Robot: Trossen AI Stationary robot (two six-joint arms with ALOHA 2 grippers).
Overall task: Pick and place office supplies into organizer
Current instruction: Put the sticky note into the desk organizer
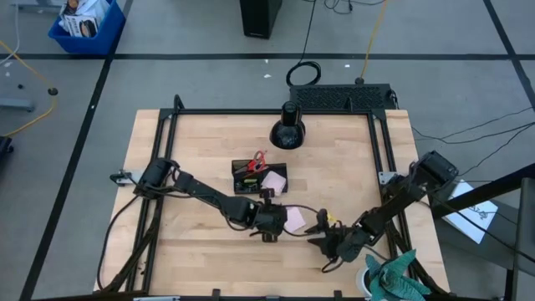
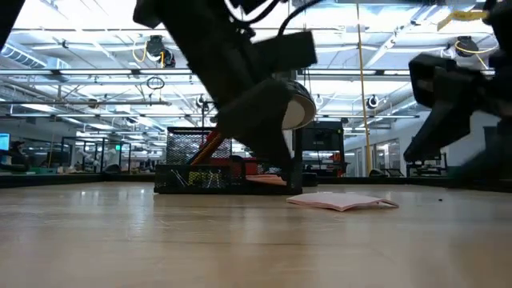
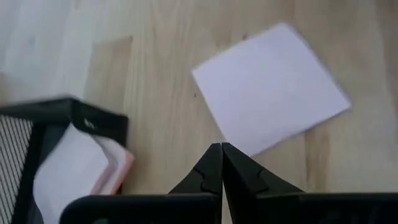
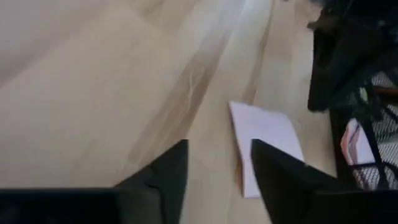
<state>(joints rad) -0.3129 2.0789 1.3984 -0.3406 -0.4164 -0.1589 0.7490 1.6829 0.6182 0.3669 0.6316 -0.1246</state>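
A pale wooden table (image 1: 192, 251) is carrying everything, and beyond it a wide hall with ceiling lights and wire cages is showing. One black organizer (image 1: 249, 177) is sitting near the table's middle, holding one pair of red-handled scissors (image 1: 257, 161) and one pink sticky-note pad (image 1: 274, 181) at its edge. One loose pink sheet (image 1: 295, 219) is lying just in front of the organizer. The left gripper (image 3: 221, 149) is hovering beside that sheet, fingers pressed together, empty. The right gripper (image 4: 219, 163) is waiting near it, parted, empty.

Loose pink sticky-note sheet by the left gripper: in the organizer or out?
Out. The loose pink sticky-note sheet lies flat on the wooden table, beside the black mesh organizer; shut left gripper above it.
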